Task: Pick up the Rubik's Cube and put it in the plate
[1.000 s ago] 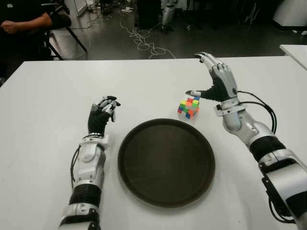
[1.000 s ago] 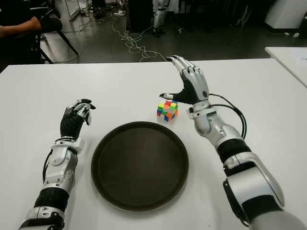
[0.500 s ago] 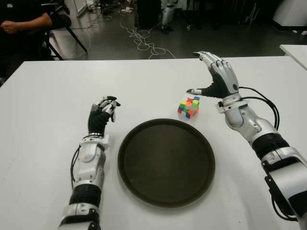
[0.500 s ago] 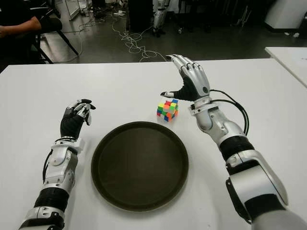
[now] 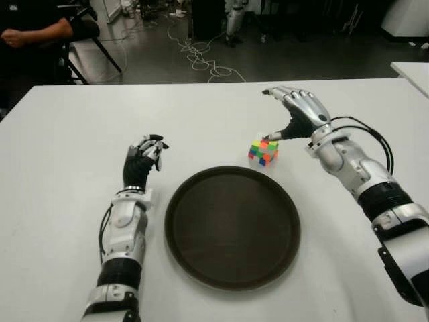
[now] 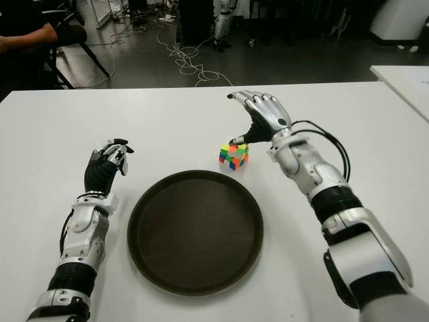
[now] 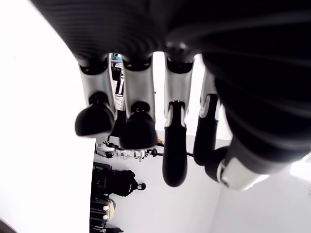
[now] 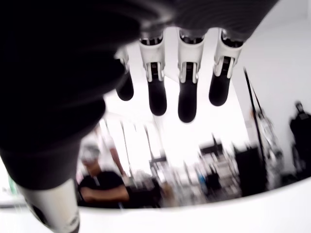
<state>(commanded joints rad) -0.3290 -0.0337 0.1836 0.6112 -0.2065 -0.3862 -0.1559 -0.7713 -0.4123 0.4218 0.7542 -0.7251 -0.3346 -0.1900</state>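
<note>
The multicoloured Rubik's Cube (image 5: pixel 263 150) sits centre frame on the white table (image 5: pixel 60 154), above the round dark plate (image 5: pixel 232 227). The right robot hand (image 5: pixel 295 114) arches over it, fingers spread, empty; its wrist view shows only extended fingers (image 8: pixel 186 99). The left robot hand (image 5: pixel 142 161) shows left of the plate, loosely curled, empty.

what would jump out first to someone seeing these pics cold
The brightly coloured Rubik's Cube on the white table, just beyond the far right rim of the big dark round plate, which holds nothing. The right hand arches over the cube with fingers spread and its thumb tip at the cube's top. The left hand shows left of the plate, holding nothing.
</note>
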